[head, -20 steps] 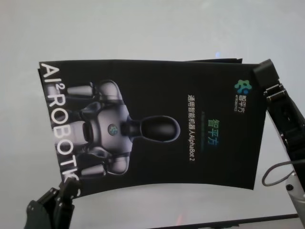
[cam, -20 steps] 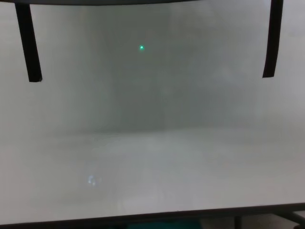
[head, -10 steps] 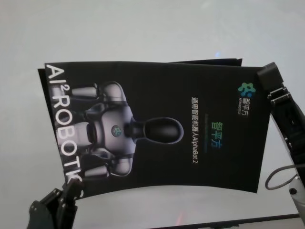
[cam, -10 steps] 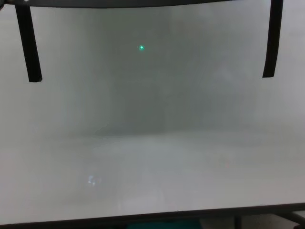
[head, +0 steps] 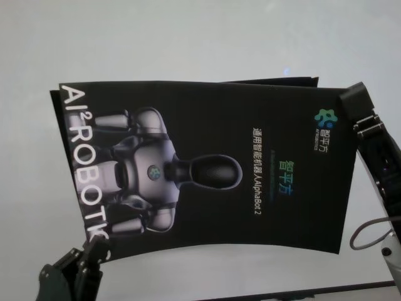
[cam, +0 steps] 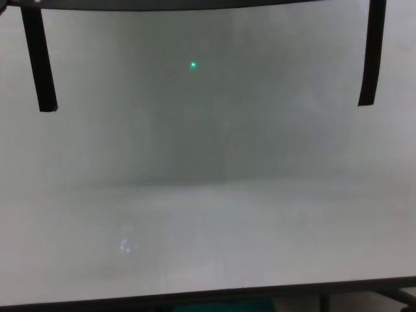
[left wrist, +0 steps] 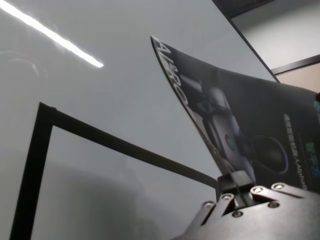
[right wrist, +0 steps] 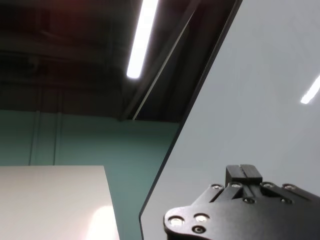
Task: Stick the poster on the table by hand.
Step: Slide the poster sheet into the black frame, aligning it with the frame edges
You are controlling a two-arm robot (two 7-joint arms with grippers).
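The poster (head: 207, 169), black and glossy with a silver robot figure and white lettering, hangs in the air above the table (head: 188, 37), slightly bowed. My left gripper (head: 94, 243) is shut on its near left corner. My right gripper (head: 353, 100) is shut on its far right corner. The left wrist view shows the poster (left wrist: 235, 115) curving away from that gripper (left wrist: 240, 181), which pinches its edge. In the right wrist view the right gripper (right wrist: 243, 173) stands shut. The chest view catches only the poster's dark lower edge (cam: 195, 3).
Two narrow black tape strips lie on the table, one left (cam: 39, 62) and one right (cam: 370, 55). The left wrist view shows black tape (left wrist: 125, 147) as an angled outline. A green light dot (cam: 193, 65) sits between the strips. The table's dark front edge (cam: 195, 299) runs below.
The poster and both grippers have shifted slightly down and to the right since a second ago. Both grips are unchanged.
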